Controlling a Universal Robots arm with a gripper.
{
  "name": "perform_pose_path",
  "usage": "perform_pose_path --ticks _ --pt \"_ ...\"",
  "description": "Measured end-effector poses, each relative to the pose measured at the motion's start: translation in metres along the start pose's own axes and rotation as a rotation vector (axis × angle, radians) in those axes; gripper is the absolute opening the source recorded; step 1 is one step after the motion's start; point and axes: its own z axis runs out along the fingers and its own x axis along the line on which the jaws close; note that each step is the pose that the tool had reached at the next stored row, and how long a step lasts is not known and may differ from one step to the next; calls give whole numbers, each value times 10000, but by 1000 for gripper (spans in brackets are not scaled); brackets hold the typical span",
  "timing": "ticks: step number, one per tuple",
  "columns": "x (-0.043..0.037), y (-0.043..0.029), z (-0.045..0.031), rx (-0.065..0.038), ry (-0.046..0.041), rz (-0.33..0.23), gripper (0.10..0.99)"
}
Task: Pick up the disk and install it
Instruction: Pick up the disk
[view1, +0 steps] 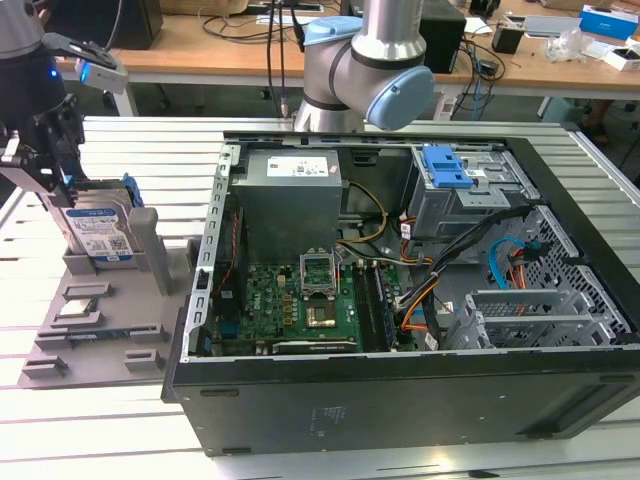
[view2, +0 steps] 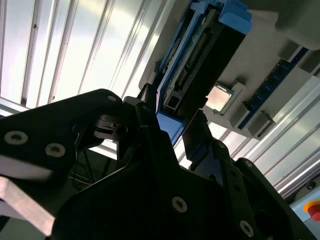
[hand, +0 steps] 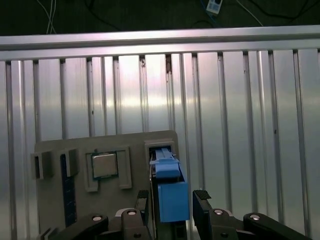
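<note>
The tool hung over the grey holder, which lay on the slatted surface beside the open case, on the exterior view's left. The disk stood on edge in its slot in the holder, label facing the exterior camera.

In the first wrist view the disk's blue frame ran up between the fingers. A thin dark gap showed on at least one side, so we took the tool to be open around the disk, not pressing on it. The chip sat in its own recess close by, apart from the disk.

We judged several risks. The gaps looked uneven, so closing could shove the disk sideways against the slot wall before both pads met it. The pads would land on plastic frame, which may flex or slip. A lift that was not straight out of the slot could bind the disk and drag the light holder up with it, spilling the chip.
</note>
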Motion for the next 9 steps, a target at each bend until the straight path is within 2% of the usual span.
perform_pose_path --ticks 9 --pt "1 -5 71 -2 5 -51 482"
